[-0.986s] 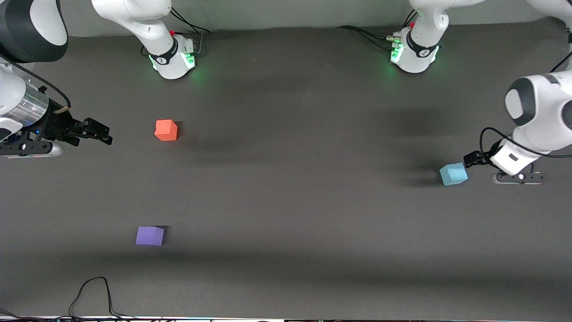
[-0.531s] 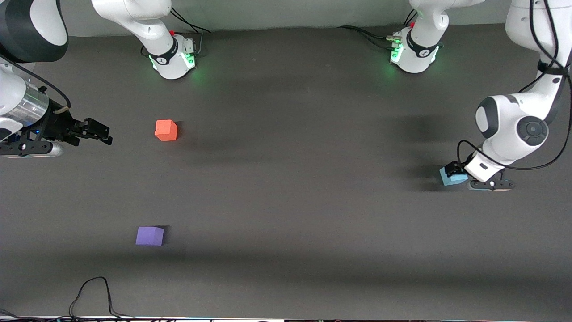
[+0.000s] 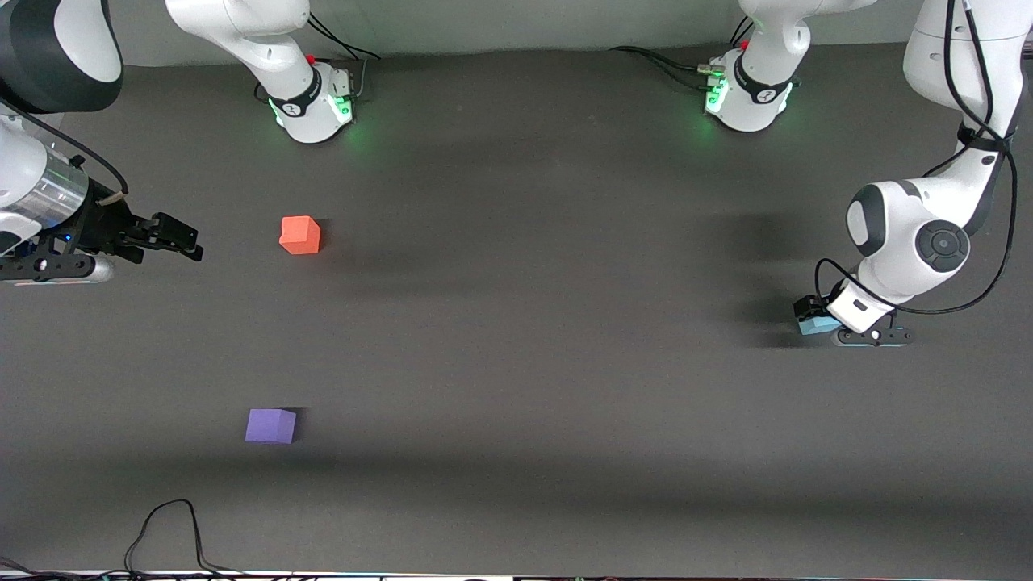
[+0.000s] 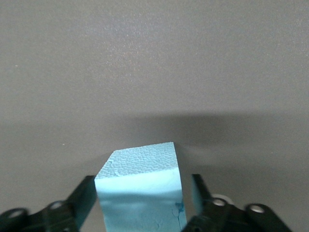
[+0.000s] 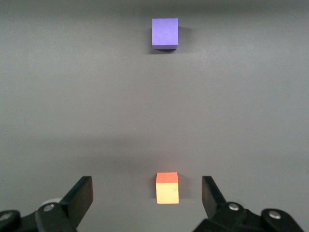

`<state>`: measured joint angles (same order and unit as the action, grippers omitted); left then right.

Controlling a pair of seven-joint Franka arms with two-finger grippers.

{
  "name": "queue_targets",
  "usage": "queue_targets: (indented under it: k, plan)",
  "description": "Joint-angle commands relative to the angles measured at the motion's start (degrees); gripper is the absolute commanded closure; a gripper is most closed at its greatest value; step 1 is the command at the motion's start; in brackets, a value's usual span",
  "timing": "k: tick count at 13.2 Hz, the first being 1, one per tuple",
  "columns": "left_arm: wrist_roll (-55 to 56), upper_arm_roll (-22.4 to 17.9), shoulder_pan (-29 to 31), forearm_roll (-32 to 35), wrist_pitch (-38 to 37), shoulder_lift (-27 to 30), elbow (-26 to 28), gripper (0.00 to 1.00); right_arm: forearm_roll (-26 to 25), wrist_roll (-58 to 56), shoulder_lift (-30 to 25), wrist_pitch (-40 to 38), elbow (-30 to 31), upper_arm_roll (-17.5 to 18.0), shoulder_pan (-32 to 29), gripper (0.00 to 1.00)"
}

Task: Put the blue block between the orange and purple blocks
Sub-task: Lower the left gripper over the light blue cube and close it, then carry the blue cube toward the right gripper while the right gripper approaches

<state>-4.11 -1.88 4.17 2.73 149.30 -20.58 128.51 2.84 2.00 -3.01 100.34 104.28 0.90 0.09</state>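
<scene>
The blue block [image 3: 817, 326] sits on the table at the left arm's end, mostly covered by my left gripper [image 3: 815, 316]. In the left wrist view the block [image 4: 140, 188] stands between the open fingers of the left gripper [image 4: 143, 193], with a small gap on one side. The orange block [image 3: 300, 235] and the purple block [image 3: 270, 425] lie toward the right arm's end, the purple one nearer the front camera. My right gripper [image 3: 181, 238] waits open and empty high above the table. The right wrist view shows the gripper [image 5: 146, 186], the orange block [image 5: 167, 188] and the purple block [image 5: 165, 33].
The two arm bases [image 3: 311, 105] [image 3: 746, 97] stand along the table's edge farthest from the front camera. A black cable [image 3: 169, 524] loops at the edge nearest the front camera, toward the right arm's end. The table [image 3: 524, 323] is a dark grey mat.
My left gripper has come down over the blue block, and its fingers now straddle the block. The right arm and the blocks have not moved.
</scene>
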Motion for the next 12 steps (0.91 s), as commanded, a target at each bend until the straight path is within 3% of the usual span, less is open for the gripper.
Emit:
queue_targets:
  k: [1,4,7,10,12]
  plan:
    - [1.5,-0.3,-0.4,0.7,0.0,0.2,-0.3,0.77,-0.3,-0.4,-0.4,-0.1,0.3,-0.5,0.4,0.00]
    - [1.1,-0.3,-0.4,0.7,-0.8,0.8,-1.9,0.78,-0.3,-0.4,-0.4,-0.1,0.3,-0.5,0.4,0.00]
    - [1.4,0.6,-2.1,0.7,-14.9,4.7,-8.9,0.77,-0.3,-0.4,-0.4,-0.1,0.3,-0.5,0.4,0.00]
    - [9.3,0.8,-12.9,0.7,-26.7,7.8,-14.1,0.76,-0.3,-0.4,-0.4,-0.1,0.3,-0.5,0.4,0.00]
    - [26.4,0.7,-25.0,0.7,-28.9,6.2,-18.9,0.77,-0.3,-0.4,-0.4,-0.1,0.4,-0.6,0.4,0.00]
